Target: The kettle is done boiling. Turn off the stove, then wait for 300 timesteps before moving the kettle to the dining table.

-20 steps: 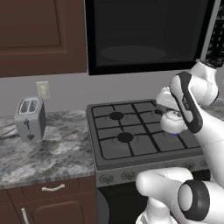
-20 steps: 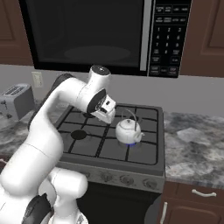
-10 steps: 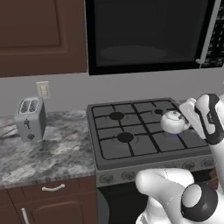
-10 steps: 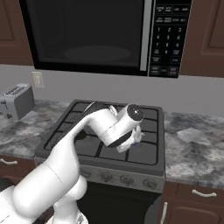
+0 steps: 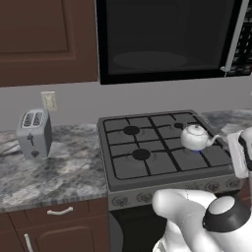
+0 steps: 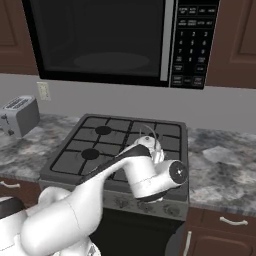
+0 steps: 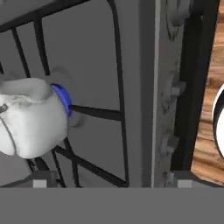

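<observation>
The white kettle (image 5: 196, 137) stands on the front right burner of the dark grey stove (image 5: 147, 170), with a blue flame (image 7: 63, 98) under it. In the hand view the kettle (image 7: 27, 117) is at the left. The stove's front edge, with its row of knobs (image 7: 176, 89), runs down the right. My gripper (image 7: 111, 184) is open, its two tips wide apart with nothing between them, hovering over the stove's front right corner. My hand (image 5: 242, 153) shows at the right edge of the left base view. The dining table is out of view.
A grey toaster (image 5: 33, 133) stands on the marbled worktop (image 5: 59, 172) left of the stove. A black microwave (image 6: 105, 40) hangs above the burners. More worktop (image 6: 220, 165) lies right of the stove, and wooden floor (image 7: 212, 109) shows below its front.
My arm has swung from above the kettle down and forward to the stove's front right edge. The kettle has stayed put and the gripper has stayed open.
</observation>
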